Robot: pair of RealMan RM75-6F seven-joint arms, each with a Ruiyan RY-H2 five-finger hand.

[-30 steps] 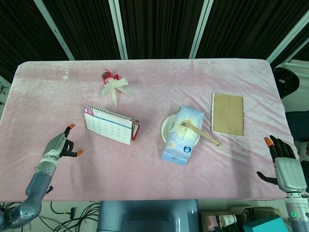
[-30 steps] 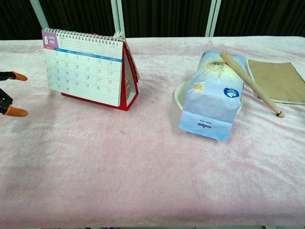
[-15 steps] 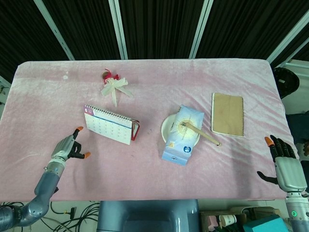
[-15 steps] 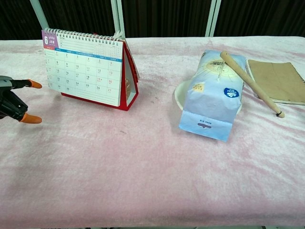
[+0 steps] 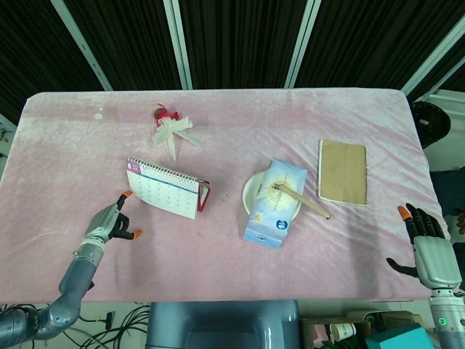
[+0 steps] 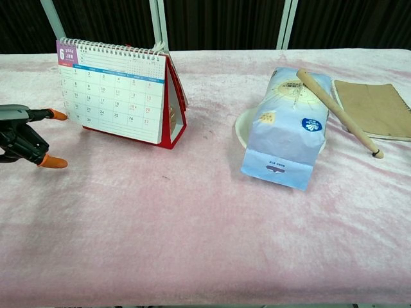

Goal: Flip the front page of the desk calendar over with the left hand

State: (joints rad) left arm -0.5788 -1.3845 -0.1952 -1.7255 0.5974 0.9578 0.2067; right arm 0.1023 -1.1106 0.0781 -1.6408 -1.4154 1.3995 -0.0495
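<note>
The desk calendar (image 5: 164, 187) (image 6: 115, 93) stands upright like a tent on its red base, left of the table's middle, with its June page facing me. My left hand (image 5: 110, 222) (image 6: 29, 138) hovers low just left of the calendar's lower left corner, holding nothing, fingers spread with orange tips; one fingertip (image 6: 59, 115) is right at the page's left edge. My right hand (image 5: 425, 243) is held open above the table's front right edge, far from the calendar, and only the head view shows it.
A blue-and-white bag (image 5: 275, 202) (image 6: 289, 125) lies on a white dish (image 5: 255, 190) with a wooden stick (image 6: 336, 111) across it. A brown notebook (image 5: 342, 171) lies to the right. A ribboned ornament (image 5: 173, 129) sits behind the calendar.
My left hand has moved right toward the calendar's lower left corner, fingers still apart. The right hand and the calendar have not moved.
</note>
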